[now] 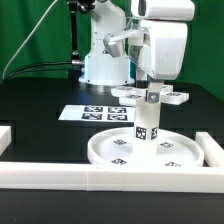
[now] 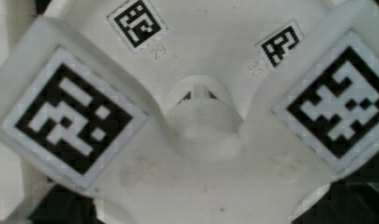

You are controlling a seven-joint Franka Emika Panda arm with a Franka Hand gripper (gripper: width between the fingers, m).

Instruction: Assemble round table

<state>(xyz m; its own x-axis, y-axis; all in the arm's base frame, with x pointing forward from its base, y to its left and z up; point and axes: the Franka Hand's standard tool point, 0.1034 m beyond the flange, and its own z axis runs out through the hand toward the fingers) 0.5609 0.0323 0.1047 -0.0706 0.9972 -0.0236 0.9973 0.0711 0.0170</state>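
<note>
Nearest the exterior camera, a long white border rail point(image 1: 95, 178) runs across the front of the black tabletop point(image 1: 40, 105). Just behind it lies the round tabletop disc point(image 1: 108, 150), rim up, tags visible on its inner face. Cylinder leg point(image 1: 148, 118) stands upright at the disc's centre, tag facing the camera. Cross-shaped foot piece point(image 1: 150, 96) sits on top of the leg, arms level. Claw point(image 1: 149, 84) hangs directly over the foot piece; cannot tell how far it is open or whether it grips anything. Wrist view: foot piece point(image 2: 195, 110) fills the frame, tagged arms spreading from a flat hub, the leg showing below between them; no fingers distinguishable. Marker board point(image 1: 90, 113) lies flat behind the disc, toward the exterior view's left.
</note>
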